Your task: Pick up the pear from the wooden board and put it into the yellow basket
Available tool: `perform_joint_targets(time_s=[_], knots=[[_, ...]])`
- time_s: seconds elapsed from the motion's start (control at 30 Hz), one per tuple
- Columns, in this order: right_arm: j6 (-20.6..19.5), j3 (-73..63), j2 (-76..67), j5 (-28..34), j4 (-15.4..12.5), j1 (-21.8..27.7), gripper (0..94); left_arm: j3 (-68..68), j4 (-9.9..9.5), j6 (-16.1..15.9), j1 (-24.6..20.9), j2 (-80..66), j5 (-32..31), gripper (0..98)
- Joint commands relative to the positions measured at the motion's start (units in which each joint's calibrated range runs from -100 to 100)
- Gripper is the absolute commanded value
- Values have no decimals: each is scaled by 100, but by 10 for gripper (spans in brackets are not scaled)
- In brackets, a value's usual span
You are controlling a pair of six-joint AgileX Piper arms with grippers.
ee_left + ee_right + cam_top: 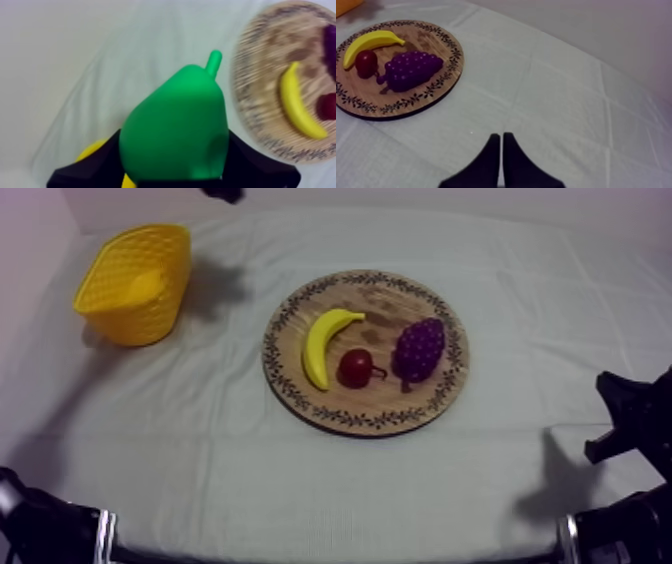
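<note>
**A:** What is the left gripper [174,162] doing?

**B:** Its two black fingers are clamped on the broad base of the smooth green toy pear [175,120], with the stalk pointing away. A sliver of the yellow lattice-walled basket [93,150] shows just beneath the fingers. So the pear is in the air near the basket, well apart from the round wooden board with the patterned rim [366,424].

**A:** What could go wrong?

**B:** I can't tell whether the pear is over the opening or the rim. If it is let go off-centre, it may hit the rim and roll onto the cloth-covered bench [200,478]. A knock could also tip the basket.

**A:** And the right gripper [502,145]?

**B:** It is pressed together on nothing, well above the cloth and beside the board. I see little risk from it.
</note>
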Motion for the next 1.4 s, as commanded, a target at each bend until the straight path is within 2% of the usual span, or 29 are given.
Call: perform_joint_targets(time_s=[0.0, 0.17, 0.37, 0.43, 0.63, 0.73, 0.83, 1.03, 1.23, 1.37], knots=[[0, -1, -1, 0, 0, 0, 3, 289, -13, 43, -560, -644, -7, 385], [0, -1, -1, 0, 0, 0, 3, 620, -81, 163, -998, -828, -68, 409], [0, -1, -1, 0, 0, 0, 3, 1378, -143, 396, -1207, -781, -417, 463], [0, -1, -1, 0, 0, 0, 3, 1698, -158, 485, -1254, -725, -562, 517], [0, -1, -1, 0, 0, 0, 3, 2454, -131, 708, -1436, -564, -912, 786], [0, -1, -1, 0, 0, 0, 3, 2722, -90, 760, -1498, -663, -1013, 852], [0, -1, -1, 0, 0, 0, 3, 3073, -48, 811, -1521, -973, -1170, 876], [0, -1, -1, 0, 0, 0, 3, 4056, 54, 911, -1508, -2231, -1748, 828], [0, -1, -1, 0, 0, 0, 3, 5483, 88, 1192, -1347, -4215, -2835, 622], [0, -1, -1, 0, 0, 0, 3, 6388, 94, 1322, -1295, -5428, -3370, 435]])
